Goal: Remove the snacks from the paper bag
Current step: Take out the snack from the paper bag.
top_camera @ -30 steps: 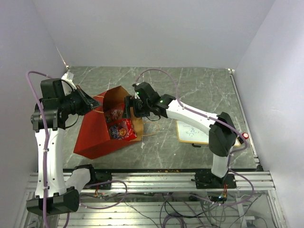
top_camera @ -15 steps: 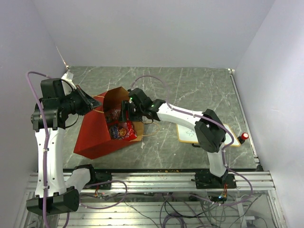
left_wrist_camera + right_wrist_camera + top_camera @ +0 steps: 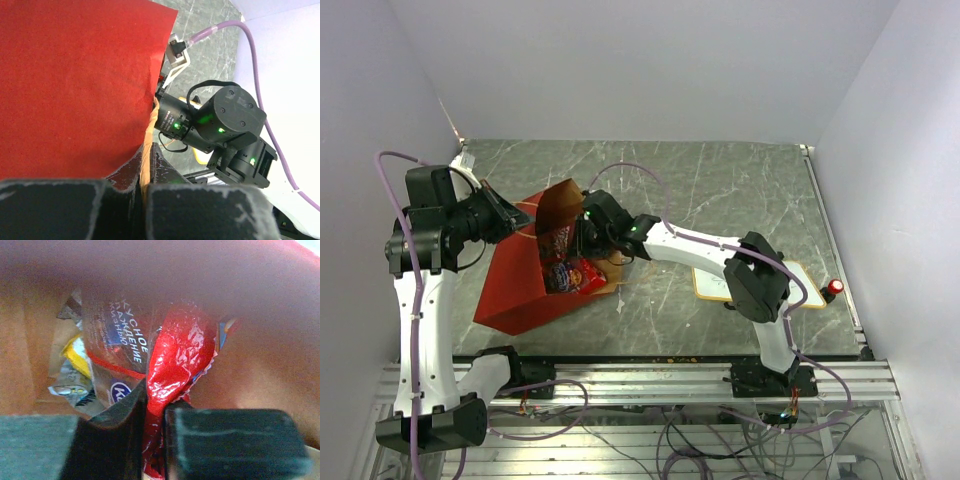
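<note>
– Lying on its side, is it, the paper bag point(image 3: 520, 285)?
– Yes, on the left part of the grey marbled table point(image 3: 740, 190). It is red outside and brown inside, with its mouth open toward the middle. One brown flap point(image 3: 560, 205) stands up at the far side of the mouth.
– What about the left gripper point(image 3: 145, 167)?
– Its fingers are pressed together at the bag's red edge. A thin brown cord point(image 3: 148, 135), which looks like a handle, is pinched between them.
– And the right gripper point(image 3: 155, 412)?
– It is inside the mouth of the bag. Its two dark fingers pinch a shiny red packet point(image 3: 175, 355) at its crumpled lower end, and the foil bulges above them.
– Where are the other snacks?
– Those that show are inside the bag. A clear-fronted packet point(image 3: 117, 347) with white lettering lies just left of the red one, touching it. Farther left are a yellow packet point(image 3: 77, 355) and, below it, a pale packet point(image 3: 67, 387), both against the brown paper. From above, only red and dark wrappers show at the mouth, on the bag's lower wall.
– Anything else on the table?
– A white board point(image 3: 710, 283) with a wooden frame lies right of the bag, well apart from it and partly under the right arm. A small red knob point(image 3: 835, 288) sits beside the board's right corner.
</note>
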Available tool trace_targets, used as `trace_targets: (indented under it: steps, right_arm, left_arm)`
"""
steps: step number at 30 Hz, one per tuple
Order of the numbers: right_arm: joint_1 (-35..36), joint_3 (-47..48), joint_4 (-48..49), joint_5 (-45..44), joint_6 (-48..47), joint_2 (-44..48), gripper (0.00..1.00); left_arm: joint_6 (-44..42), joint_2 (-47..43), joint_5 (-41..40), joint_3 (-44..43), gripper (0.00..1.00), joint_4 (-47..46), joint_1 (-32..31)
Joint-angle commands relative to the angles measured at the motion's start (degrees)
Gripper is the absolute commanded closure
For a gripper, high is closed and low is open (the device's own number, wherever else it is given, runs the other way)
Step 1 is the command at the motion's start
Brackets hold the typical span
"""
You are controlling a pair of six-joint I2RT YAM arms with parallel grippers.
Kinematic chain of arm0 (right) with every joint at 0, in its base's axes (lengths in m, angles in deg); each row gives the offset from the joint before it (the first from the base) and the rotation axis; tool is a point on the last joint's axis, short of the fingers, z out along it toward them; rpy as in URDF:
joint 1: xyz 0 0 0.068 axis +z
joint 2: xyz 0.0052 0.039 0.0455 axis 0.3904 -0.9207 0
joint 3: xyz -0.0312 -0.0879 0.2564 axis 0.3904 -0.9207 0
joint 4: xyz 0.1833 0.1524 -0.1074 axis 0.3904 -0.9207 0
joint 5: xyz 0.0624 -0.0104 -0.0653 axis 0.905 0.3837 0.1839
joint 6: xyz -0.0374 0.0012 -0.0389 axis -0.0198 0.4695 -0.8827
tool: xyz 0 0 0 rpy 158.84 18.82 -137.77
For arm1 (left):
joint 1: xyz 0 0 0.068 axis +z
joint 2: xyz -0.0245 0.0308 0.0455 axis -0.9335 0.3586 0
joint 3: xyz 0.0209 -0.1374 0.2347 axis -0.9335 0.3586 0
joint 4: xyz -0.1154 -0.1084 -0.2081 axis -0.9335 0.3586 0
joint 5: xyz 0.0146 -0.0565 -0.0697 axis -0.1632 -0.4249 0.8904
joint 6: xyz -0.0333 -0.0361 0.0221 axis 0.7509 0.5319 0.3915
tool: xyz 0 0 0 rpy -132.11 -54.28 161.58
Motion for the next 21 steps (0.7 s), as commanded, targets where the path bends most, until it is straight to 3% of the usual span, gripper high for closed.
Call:
trace_targets:
  steps: [1, 2, 14, 21]
  right_arm:
    - [0.4, 3.9, -0.6, -1.9, 0.3, 4.1, 0.95]
    - [0.3, 4.6, -1.0, -2.1, 0.5, 4.2, 1.0]
    - [0.3, 21.6, -12.1, -3.3, 2.0, 4.2, 1.0]
    - [0.3, 22.1, -12.1, -4.7, 0.8, 10.4, 1.0]
  left_arm:
    - [-1.2, -1.6, -0.5, -1.5, 0.93, 0.6, 0.3]
    - [-1.2, -1.8, -0.8, -1.5, 0.93, 0.5, 0.3]
    - [-1.4, -1.5, -8.2, -4.9, 0.93, 3.4, 0.4]
    - [0.4, -3.6, -7.4, -1.3, 0.93, 1.5, 0.4]
